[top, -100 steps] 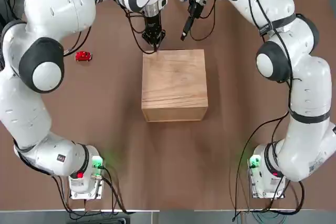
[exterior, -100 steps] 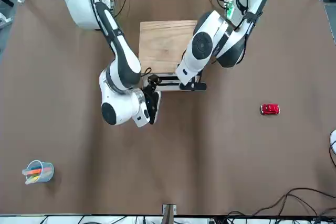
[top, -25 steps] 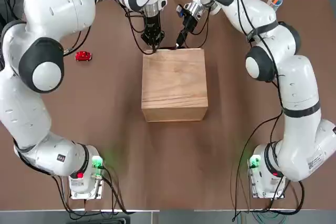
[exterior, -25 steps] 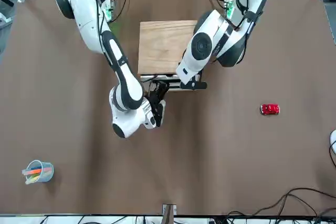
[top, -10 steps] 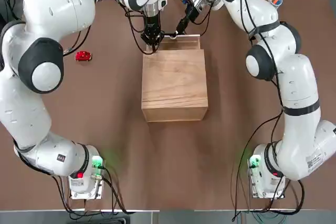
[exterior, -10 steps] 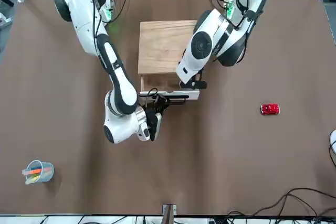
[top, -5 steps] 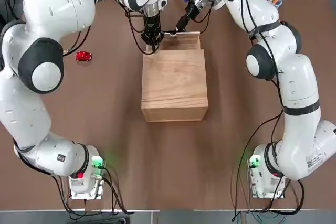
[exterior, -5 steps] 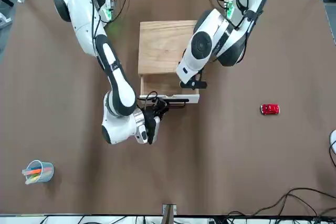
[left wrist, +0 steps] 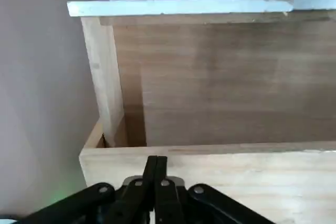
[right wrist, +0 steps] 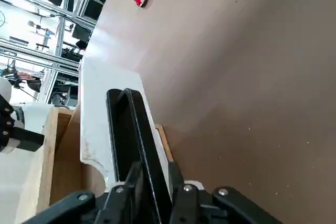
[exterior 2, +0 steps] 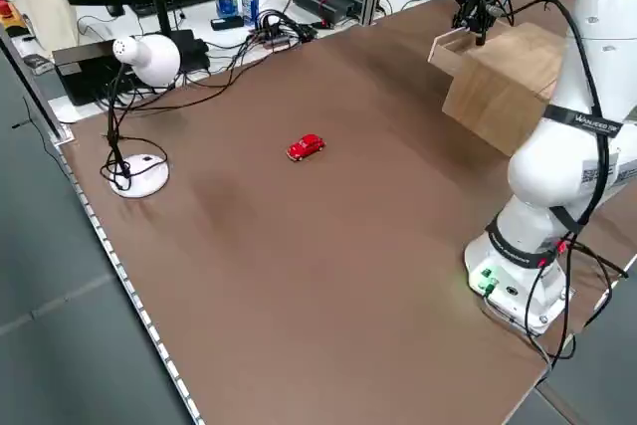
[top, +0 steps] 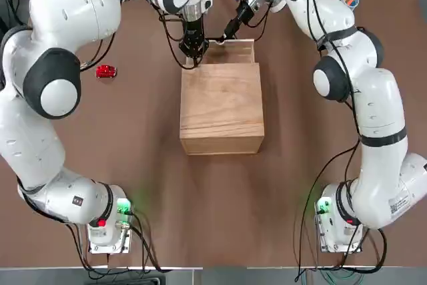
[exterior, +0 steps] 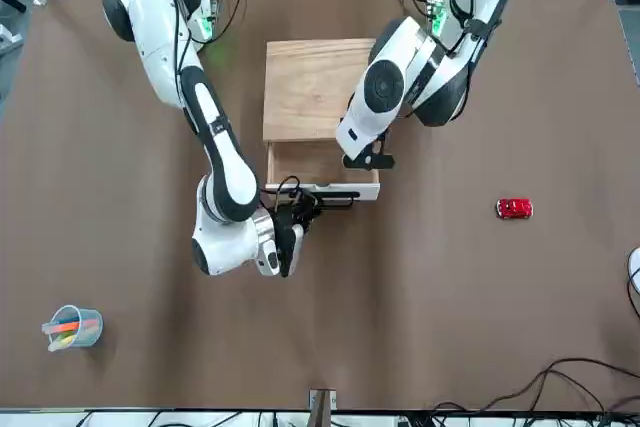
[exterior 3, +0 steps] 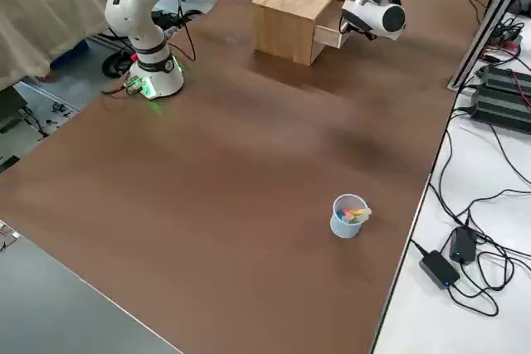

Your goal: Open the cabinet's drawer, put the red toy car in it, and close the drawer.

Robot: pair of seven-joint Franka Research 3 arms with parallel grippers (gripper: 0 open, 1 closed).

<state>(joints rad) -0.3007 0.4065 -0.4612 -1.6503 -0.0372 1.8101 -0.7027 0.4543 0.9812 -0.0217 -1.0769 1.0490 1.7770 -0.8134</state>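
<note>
Right end effector (exterior: 305, 202) sits low-center in the front view, pinching the drawer (exterior: 322, 173) by its black handle, with the drawer pulled partway out of the cabinet (top: 221, 108). Left end effector (top: 192, 53), fingers pressed together, hangs just off the cabinet's upper-left corner in the top view. Red toy car (top: 105, 71) is way off at the left on the brown surface (top: 213, 198), well apart from everything.

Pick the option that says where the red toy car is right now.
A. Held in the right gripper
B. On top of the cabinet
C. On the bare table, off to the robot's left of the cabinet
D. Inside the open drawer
C: the red toy car lies alone on the table, apart from the cabinet, while the pulled-out drawer holds nothing.
</note>
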